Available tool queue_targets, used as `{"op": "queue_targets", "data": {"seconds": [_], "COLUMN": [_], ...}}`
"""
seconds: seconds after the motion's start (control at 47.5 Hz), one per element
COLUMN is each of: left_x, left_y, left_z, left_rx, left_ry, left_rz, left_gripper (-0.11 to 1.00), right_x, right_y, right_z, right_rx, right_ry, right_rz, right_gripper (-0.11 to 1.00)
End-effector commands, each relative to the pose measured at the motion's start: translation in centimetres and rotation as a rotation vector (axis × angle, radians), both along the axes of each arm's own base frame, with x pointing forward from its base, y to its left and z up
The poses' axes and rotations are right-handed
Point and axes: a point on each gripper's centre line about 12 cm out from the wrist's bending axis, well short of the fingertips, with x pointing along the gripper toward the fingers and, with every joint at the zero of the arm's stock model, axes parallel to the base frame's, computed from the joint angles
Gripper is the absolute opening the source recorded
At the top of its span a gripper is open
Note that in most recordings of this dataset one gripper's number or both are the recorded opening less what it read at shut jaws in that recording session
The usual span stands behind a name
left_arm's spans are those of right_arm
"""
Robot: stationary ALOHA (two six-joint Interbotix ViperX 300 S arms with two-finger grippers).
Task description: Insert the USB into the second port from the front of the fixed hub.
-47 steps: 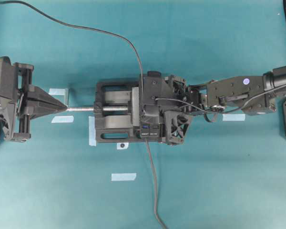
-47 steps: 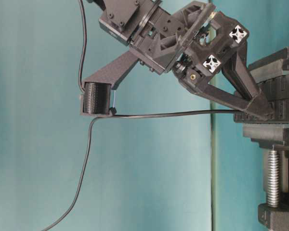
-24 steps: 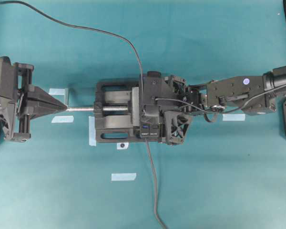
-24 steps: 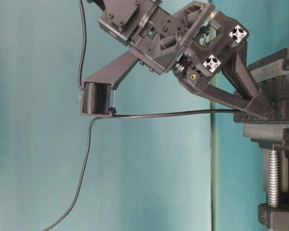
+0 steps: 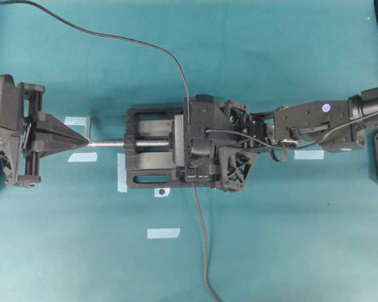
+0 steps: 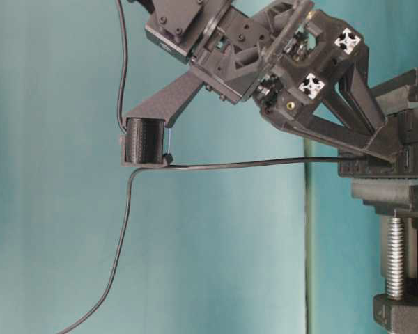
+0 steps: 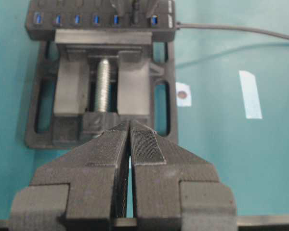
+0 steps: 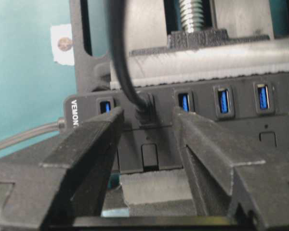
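black vise (image 5: 152,154) in the middle of the table clamps the fixed hub (image 8: 241,120). right gripper (image 8: 147,139) hangs over the hub's near end, released, jaws spread either side of the usb (image 8: 144,107), which sits in the second port. left gripper (image 7: 130,154) is clenched, empty, well apart at left. insertion looks done; next, a straight lift clear of the cable (image 6: 251,164).

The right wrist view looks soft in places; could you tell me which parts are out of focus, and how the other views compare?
Right wrist view: the gripper fingers in the foreground are blurred; the hub and its blue ports are sharper. Left wrist view: the shut left gripper is crisp, while the hub at the top edge is slightly soft. Overhead view: evenly lit, no glare.
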Motion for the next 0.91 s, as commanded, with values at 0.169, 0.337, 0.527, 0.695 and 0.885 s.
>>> {"op": "queue_targets", "data": {"seconds": [0.169, 0.337, 0.527, 0.695, 0.885], "left_x": [0.2, 0.2, 0.2, 0.2, 0.2], "left_y": [0.0, 0.0, 0.0, 0.0, 0.0], "left_z": [0.5, 0.4, 0.4, 0.4, 0.4], "left_rx": [0.0, 0.0, 0.0, 0.0, 0.0], "left_ry": [-0.02, -0.018, -0.017, -0.018, -0.018], "left_rz": [0.002, 0.002, 0.002, 0.002, 0.002], "left_gripper": [0.0, 0.0, 0.0, 0.0, 0.0], "right_x": [0.4, 0.3, 0.1, 0.1, 0.1], "right_y": [-0.4, -0.4, -0.4, -0.4, -0.3], "right_z": [2.0, 2.5, 3.0, 3.4, 3.6], "right_rx": [0.004, 0.004, 0.004, 0.004, 0.003], "right_ry": [-0.052, -0.058, -0.06, -0.072, -0.077], "right_rz": [-0.017, -0.017, -0.017, -0.017, -0.014], "right_gripper": [0.8, 0.81, 0.81, 0.81, 0.81]}}
